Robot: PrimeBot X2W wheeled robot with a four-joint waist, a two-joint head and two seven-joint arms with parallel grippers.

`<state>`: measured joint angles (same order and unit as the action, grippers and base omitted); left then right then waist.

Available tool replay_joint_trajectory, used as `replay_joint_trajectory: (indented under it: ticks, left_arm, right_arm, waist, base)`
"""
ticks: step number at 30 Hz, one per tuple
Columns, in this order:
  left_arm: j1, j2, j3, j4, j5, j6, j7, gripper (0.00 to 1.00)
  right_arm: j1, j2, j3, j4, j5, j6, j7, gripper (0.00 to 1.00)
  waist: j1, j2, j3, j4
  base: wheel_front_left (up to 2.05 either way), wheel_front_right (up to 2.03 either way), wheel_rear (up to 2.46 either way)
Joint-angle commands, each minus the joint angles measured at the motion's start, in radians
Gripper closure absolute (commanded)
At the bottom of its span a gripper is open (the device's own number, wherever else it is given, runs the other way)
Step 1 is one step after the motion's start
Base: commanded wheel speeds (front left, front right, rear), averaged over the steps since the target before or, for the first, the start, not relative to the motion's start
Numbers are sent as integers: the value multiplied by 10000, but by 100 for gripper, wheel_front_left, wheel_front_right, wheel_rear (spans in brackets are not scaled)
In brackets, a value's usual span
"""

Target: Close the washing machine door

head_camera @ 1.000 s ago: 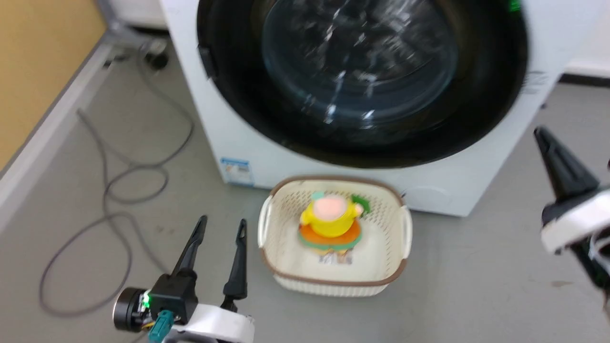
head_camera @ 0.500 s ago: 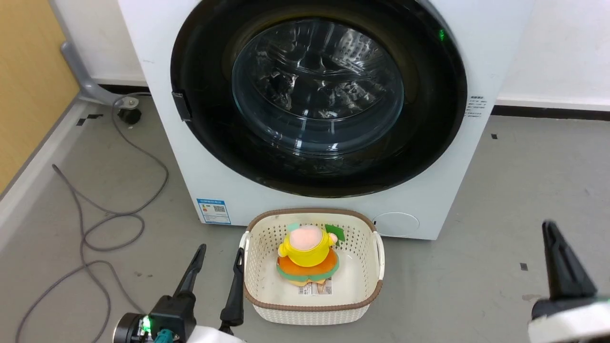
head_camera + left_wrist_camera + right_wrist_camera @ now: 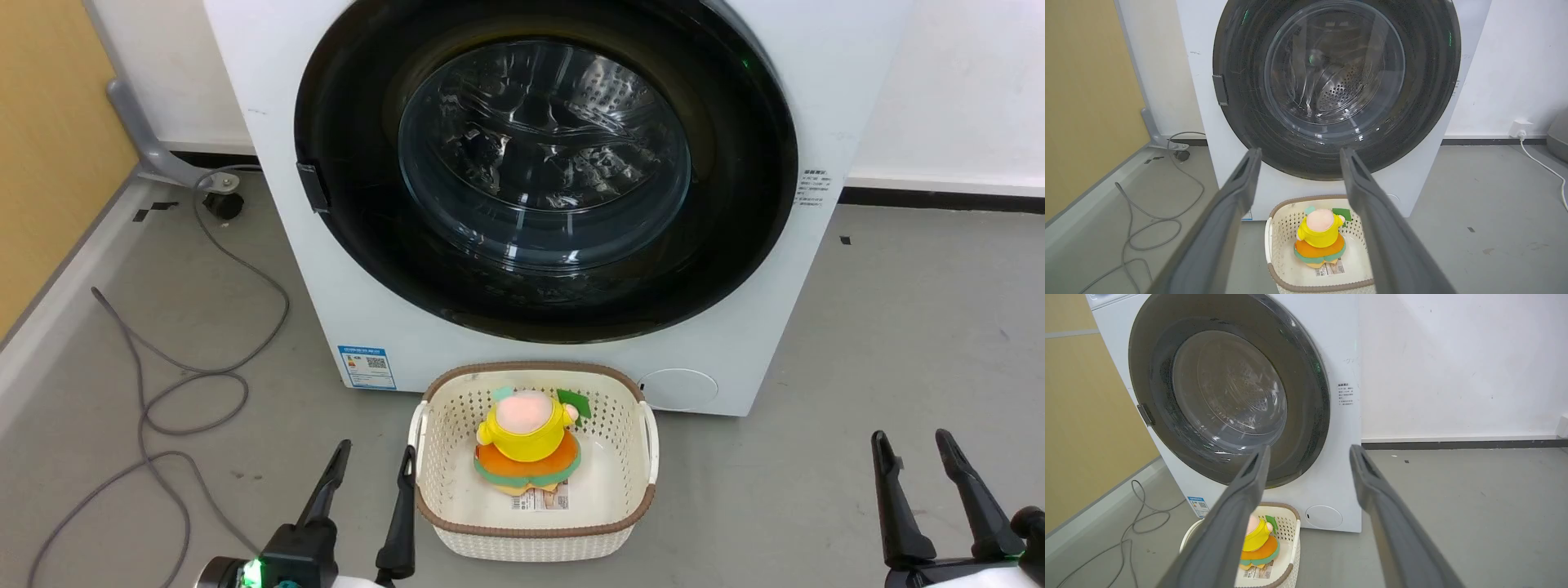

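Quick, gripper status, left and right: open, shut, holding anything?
Left gripper: open, holding nothing, beside the basket.
Right gripper: open, holding nothing.

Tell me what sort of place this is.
Probably a laundry corner of a utility room or lab: a front-loading washer stands on grey floor against a white wall, with a basket before it and a loose cable.
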<state>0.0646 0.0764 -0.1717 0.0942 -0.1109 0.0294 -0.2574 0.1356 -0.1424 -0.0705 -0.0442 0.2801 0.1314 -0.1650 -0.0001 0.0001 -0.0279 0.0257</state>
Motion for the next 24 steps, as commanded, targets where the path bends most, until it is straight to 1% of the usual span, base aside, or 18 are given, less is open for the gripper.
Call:
replay_joint_trajectory:
  ticks: [1, 8, 9, 24]
  left_arm:
    - [110, 14, 61, -30, 67, 69, -44, 0]
    - [75, -6, 143, -97, 81, 179, -44, 0]
    - [-4, -8, 123, -60, 29, 150, 2, 100]
    - [-64, -31, 274, -135, 127, 104, 255, 100]
  right_arm:
    - [130, 12, 37, -30, 13, -7, -61, 0]
    - [132, -81, 128, 52, 41, -7, -141, 0]
    - [-3, -31, 123, 40, 25, 0, -82, 100]
    - [-138, 64, 170, 78, -242, -1, 80, 100]
  waist:
    - [1, -1, 14, 2]
    - [1, -1, 32, 40]
    - [1, -1, 33, 40]
    - [1, -1, 58, 12]
  base:
    - [0, 0, 0]
    - [0, 0, 0]
    - [0, 0, 0]
    - [0, 0, 0]
